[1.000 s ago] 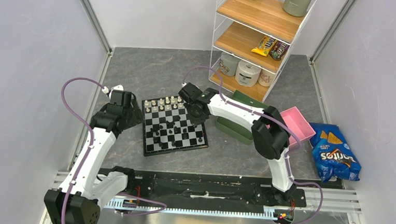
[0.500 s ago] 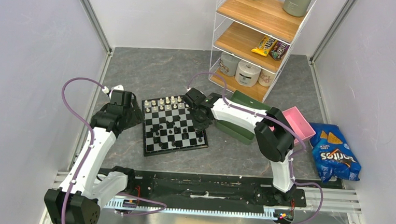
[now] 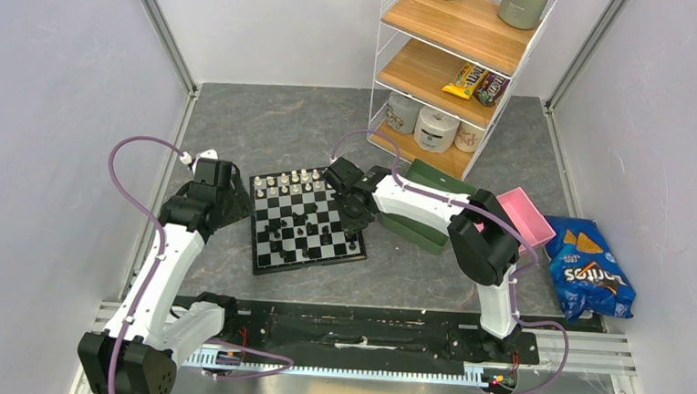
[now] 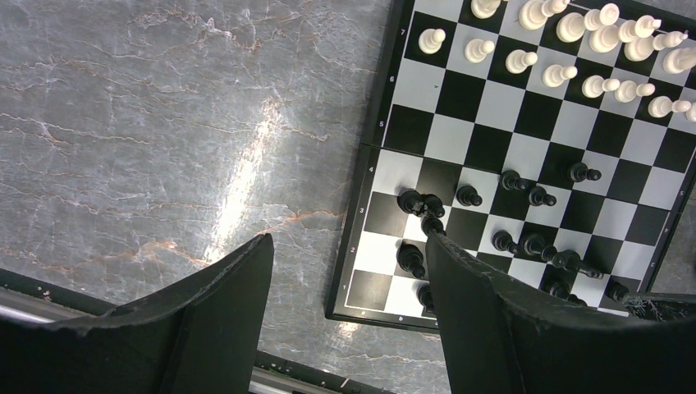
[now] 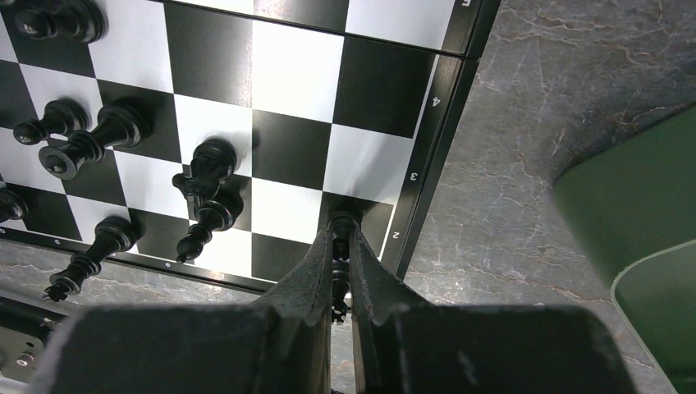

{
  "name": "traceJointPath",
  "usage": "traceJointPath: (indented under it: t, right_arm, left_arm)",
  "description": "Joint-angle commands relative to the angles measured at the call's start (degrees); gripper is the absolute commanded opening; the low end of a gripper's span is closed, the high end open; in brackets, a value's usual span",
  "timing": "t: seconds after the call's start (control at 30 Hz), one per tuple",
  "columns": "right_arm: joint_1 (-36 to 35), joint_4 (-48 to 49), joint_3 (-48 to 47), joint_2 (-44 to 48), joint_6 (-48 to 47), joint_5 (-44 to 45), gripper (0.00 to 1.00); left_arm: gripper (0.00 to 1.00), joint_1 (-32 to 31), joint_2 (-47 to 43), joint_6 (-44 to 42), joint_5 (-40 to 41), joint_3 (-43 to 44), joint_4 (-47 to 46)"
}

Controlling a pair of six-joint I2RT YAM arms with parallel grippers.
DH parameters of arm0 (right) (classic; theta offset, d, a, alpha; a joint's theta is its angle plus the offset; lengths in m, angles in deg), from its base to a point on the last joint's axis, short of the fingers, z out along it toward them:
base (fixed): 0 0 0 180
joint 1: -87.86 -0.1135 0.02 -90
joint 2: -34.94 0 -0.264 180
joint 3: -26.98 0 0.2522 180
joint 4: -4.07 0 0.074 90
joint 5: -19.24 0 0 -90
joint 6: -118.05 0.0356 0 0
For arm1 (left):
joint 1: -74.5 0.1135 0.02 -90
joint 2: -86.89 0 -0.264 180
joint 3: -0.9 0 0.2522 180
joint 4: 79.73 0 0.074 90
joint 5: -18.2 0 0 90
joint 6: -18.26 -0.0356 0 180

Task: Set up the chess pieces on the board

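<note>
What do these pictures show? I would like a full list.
board: one, black-and-white, table centre
white chess pieces: many, cream, board's far rows
black chess pieces: many, black, near half
green tray: one, right of board
pink tray: one, right of green tray
chips bag: one, blue, far right
shelf rack: one, wire and wood, rear
candy packs: two, middle shelf
canisters: three, one grey and two whitish, bottom shelf
left gripper: open, beside board's left edge
right gripper: shut on black piece, board's right edge
</note>
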Motion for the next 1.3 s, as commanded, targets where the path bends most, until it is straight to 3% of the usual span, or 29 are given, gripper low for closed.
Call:
traceJointPath:
  t: [0.0, 0.2, 0.43, 0.73, 1.07, 1.27]
  right_arm:
    - [0.2, 0.6, 0.6, 2.4, 0.3, 0.6, 0.16]
    - [0.3, 0.6, -0.1, 2.4, 0.3, 0.2, 0.33]
    - [0.3, 0.5, -3.4, 4.4, -1.2, 1.0, 0.44]
    - [0.7, -0.1, -3.8, 10.8, -2.3, 2.1, 0.48]
    - [2.6, -0.2, -0.6, 15.6, -2.9, 1.6, 0.50]
    - [3.6, -0.1, 0.0, 16.1, -3.4, 1.2, 0.50]
  left_arm:
    - [0.76, 0.3, -0.1, -1.2, -0.1, 0.5, -1.2]
    - [0.76, 0.3, 0.3, -1.3, -0.5, 0.5, -1.2]
    - [0.77, 0.3, 1.4, -0.1, -2.1, 0.1, -1.1]
    - [0.78, 0.3, 1.3, 13.0, -12.8, -10.2, -10.3]
    - [0.85, 2.3, 1.4, 18.5, -14.7, -18.7, -17.9]
    - [0.88, 6.7, -1.6, 20.8, -22.3, -24.3, -25.2]
